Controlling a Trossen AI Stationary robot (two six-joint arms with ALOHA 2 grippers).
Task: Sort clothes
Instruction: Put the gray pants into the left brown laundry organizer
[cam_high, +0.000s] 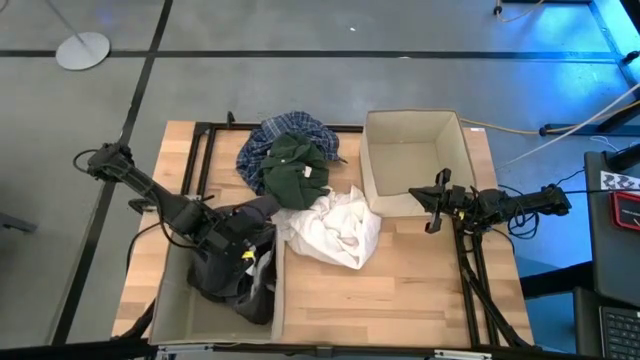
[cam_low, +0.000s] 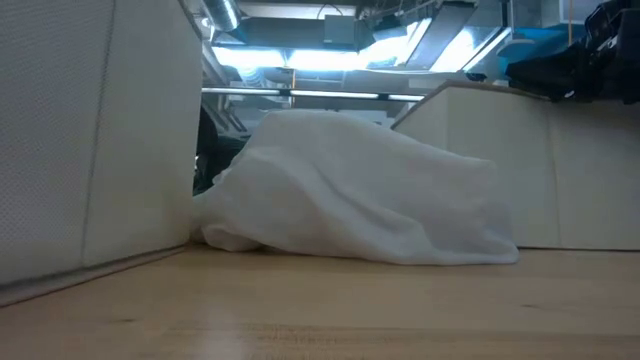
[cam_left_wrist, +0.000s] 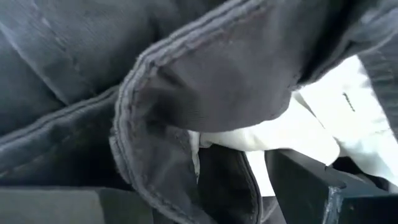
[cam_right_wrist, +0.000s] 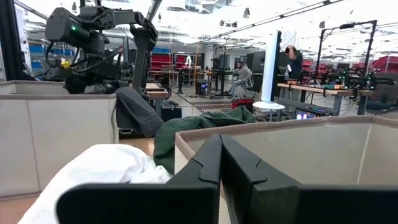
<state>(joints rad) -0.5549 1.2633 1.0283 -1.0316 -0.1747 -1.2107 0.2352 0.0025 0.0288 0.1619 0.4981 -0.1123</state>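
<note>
Left gripper (cam_high: 243, 247): jaws part open, bunching the limp dark grey-black garment (cam_high: 232, 268) over the near-left beige fabric bin (cam_high: 170, 300).
Handling: soft, light; take thick seams.
Right gripper (cam_high: 432, 208): closed, empty.

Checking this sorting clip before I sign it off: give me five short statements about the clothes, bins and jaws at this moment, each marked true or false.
1. The dark grey-black piece hangs over the edge of the bin on the left. True.
2. The bin on the right holds the white piece. False: that bin looks empty; the white piece lies on the table between the bins.
3. The dark green piece lies on top of the plaid shirt. True.
4. The right gripper stands with jaws wide open over the plaid shirt. False: its jaws are shut, at the right bin's near wall.
5. The left gripper is at the dark grey-black piece. True.
</note>
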